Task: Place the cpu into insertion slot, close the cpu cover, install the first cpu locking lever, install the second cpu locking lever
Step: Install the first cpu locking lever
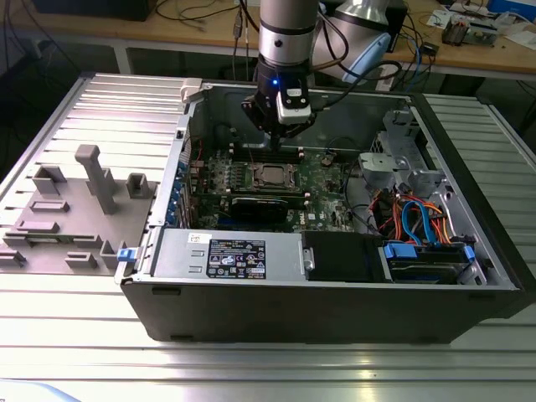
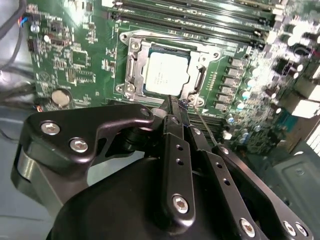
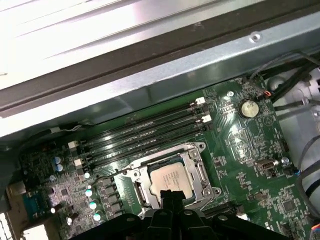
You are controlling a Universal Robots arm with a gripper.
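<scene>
Pincer (image 2: 175, 103), seemingly pressed together, hangs just beside the seated cpu (image 2: 167, 74).

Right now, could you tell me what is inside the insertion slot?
The cpu lies inside the insertion slot, framed by the cpu cover; the floor beneath it is hidden.

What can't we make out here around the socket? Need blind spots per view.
1. Second wrist view: the gripper hides the cpu cover along its near edge. Whether the shut fingers pinch the thin lever wire is hidden by their tips.
2. First wrist view: the gripper covers the near edge of the cpu.
3. Exterior view: latch details around the cpu are too small to tell.
</scene>
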